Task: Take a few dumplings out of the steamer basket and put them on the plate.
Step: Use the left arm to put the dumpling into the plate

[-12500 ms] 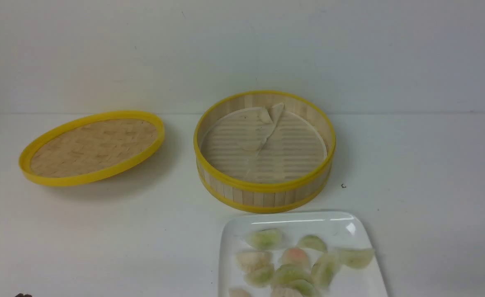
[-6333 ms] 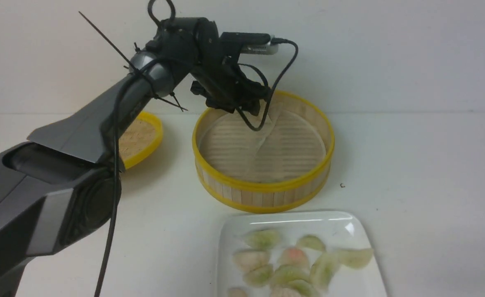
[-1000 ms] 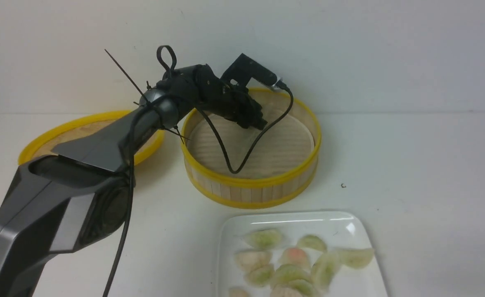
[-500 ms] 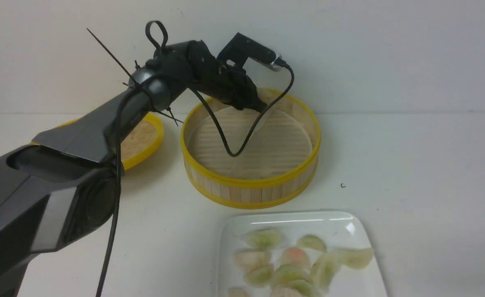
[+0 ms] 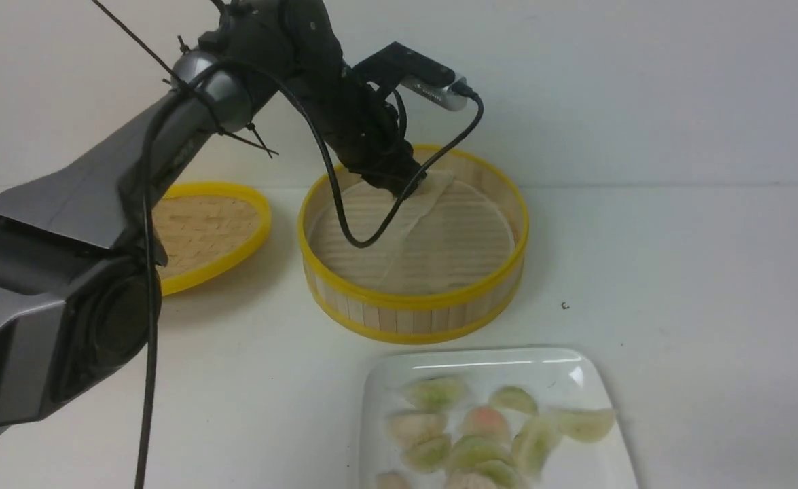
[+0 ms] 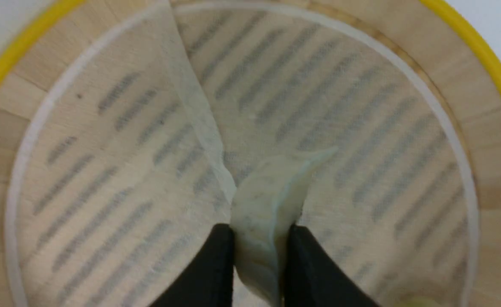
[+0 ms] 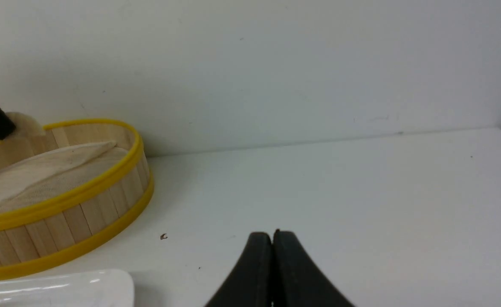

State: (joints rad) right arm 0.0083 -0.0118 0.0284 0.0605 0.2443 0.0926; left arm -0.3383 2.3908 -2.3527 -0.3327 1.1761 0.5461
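Observation:
My left gripper (image 5: 409,187) hangs over the back of the steamer basket (image 5: 412,302), shut on a pale whitish-green dumpling (image 6: 267,209). In the left wrist view the dumpling sits pinched between the two black fingers of the gripper (image 6: 261,230). A fold of the paper liner (image 5: 439,244) lies in the basket below it. I see another dumpling at the edge in the basket. Several green, pinkish and whitish dumplings (image 5: 480,435) lie on the white plate (image 5: 385,370) at the front. My right gripper (image 7: 272,234) is shut and empty, low over the table, right of the basket (image 7: 62,200).
The flat yellow-rimmed woven lid (image 5: 208,231) lies left of the basket, partly behind my left arm. A small dark speck (image 5: 565,305) lies on the white table right of the basket. A wall stands close behind the basket.
My left arm has risen and the gripper has lifted from the basket floor with the dumpling. The basket sits a little further left than several seconds ago.

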